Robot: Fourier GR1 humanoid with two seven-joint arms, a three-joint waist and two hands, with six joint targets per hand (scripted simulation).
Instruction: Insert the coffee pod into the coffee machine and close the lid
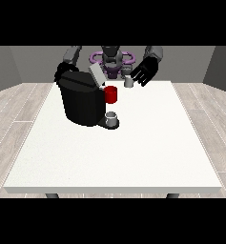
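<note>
**Operator:** Working from the view's left, what do you see first?

**Technician:** You see the hand at the view's left behind the top rear corner of the coffee machine. The machine body hides most of it; you cannot tell whether that hand is released or clenched. The machine stands on the tabletop with its lid raised and tilted back. A red part sits at the machine's front, and a grey cup stands on the tray below it.

**Operator:** Where is the coffee pod?

**Technician:** You find the coffee pod, small and grey, near the far edge of the tabletop, to the right of the lid. The hand at the view's right is just beside it, on its right and slightly above. Its fingers are spread and released; it holds nothing.

**Operator:** Which hand do you use?

**Technician:** In my judgement, the hand at the view's right: it is clearly nearer. The pod lies toward the machine from that hand, so the carry runs leftward to the opening under the lid.
</note>
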